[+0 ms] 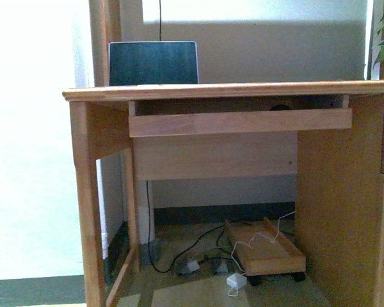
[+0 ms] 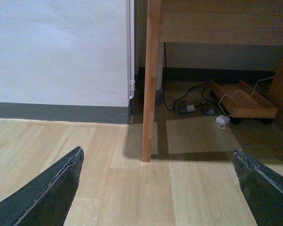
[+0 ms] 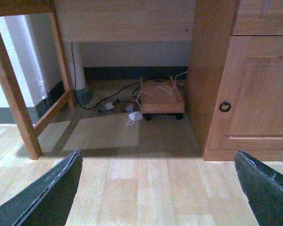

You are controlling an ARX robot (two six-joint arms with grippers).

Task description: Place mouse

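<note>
nearest, both tools hang low over the wooden floor point(image 2: 132, 197) in front of the desk. the left gripper point(image 2: 156, 155) has its fingers point(image 2: 52, 188) spread wide with nothing between them. the right gripper point(image 3: 158, 155) is spread just the same and is empty too, so neither holds anything.

further off stands the desk point(image 1: 224, 91), with a pull-out tray point(image 1: 240, 121) under its top. behind the tray's front lip, towards its right end, a low dark hump shows. i take it for the mouse point(image 1: 281, 107), lying on the tray in the shadow of the desk top. farthest back, a laptop point(image 1: 153, 62) stands open towards the left rear of the desk top.

the step in hand looks like the reach for the mouse, not yet begun. the right arm is the nearer to that end of the tray. to do it well, it should rise to tray height and go in level through the narrow gap between the lip and the desk top. the fingers should be wide until they pass either side of the dome, then close gently on its smooth flanks.

which way the mouse points, and how its long axis runs, cannot be told, since only the top of the dome is visible.
</note>
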